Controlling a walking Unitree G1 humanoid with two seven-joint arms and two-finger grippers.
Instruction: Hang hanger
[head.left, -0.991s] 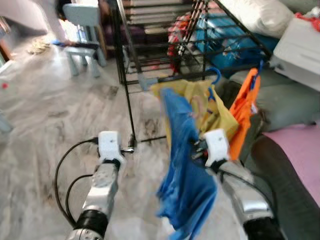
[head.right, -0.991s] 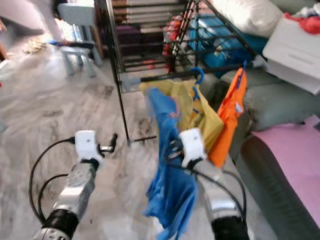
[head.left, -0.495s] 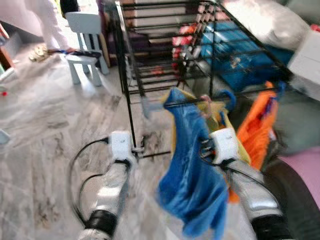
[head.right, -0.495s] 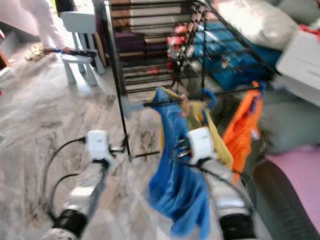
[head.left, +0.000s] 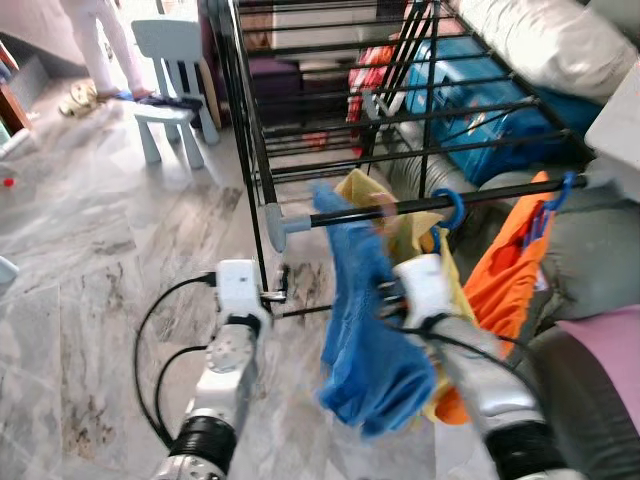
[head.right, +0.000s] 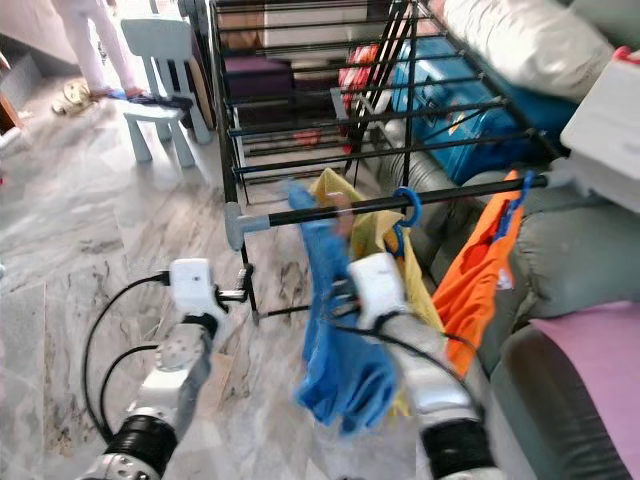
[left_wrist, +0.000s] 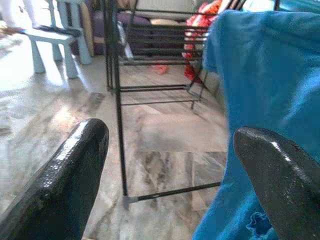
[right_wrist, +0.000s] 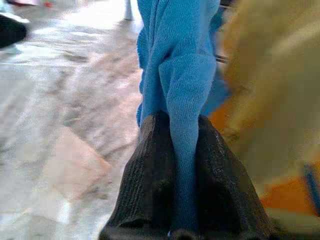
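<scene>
A blue garment (head.left: 362, 300) hangs from my right gripper (right_wrist: 182, 165), which is shut on a fold of it. Its top reaches the black rail (head.left: 480, 197) of the drying rack, left of a yellow garment (head.left: 405, 232) on a blue hanger hook (head.left: 447, 208). The blue garment's own hanger is blurred, so I cannot tell whether its hook is over the rail. An orange garment (head.left: 505, 280) hangs further right. My left gripper (left_wrist: 172, 135) is open, low beside the rack's leg (head.left: 258, 200), holding nothing.
The black rack (head.right: 300, 110) stands on a marble floor (head.left: 90, 250). A grey sofa (head.left: 590, 250) with a pink cushion (head.left: 610, 345) is on the right. A pale blue child's chair (head.left: 170, 60) and a person's legs (head.left: 95, 40) are at the far left.
The camera has shifted. My right gripper has moved the blue garment only a little, and its top is still at the bar. The left arm has moved a little.
</scene>
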